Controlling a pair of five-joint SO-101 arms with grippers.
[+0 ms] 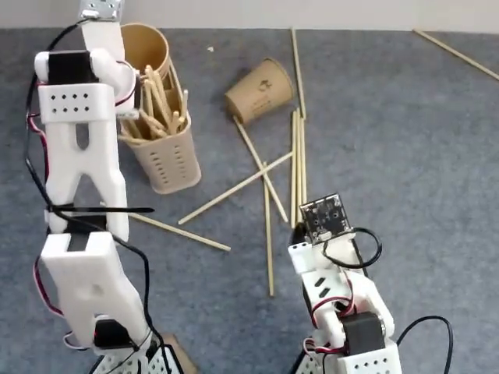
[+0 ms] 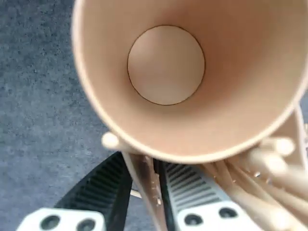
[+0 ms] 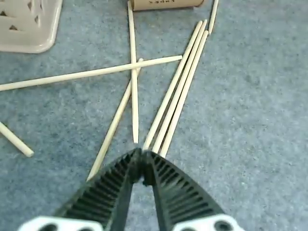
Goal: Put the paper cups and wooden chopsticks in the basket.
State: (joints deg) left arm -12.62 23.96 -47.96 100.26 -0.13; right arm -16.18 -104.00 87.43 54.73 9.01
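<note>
Now clamped by its rim in left gripper (image 2: 144,168): slotted basket, smooth paper cup (image 2: 166,65) in it. Right gripper (image 3: 142,160) closed, empty, at round chopsticks (image 3: 175,96) beside basket.

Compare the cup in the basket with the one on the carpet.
The first cup faces mouth-up in the basket; the fallen cup lies on its side on the carpet. The left gripper pinches the basket's wall; no gripper is at the fallen cup. Both are tan paper.
</note>
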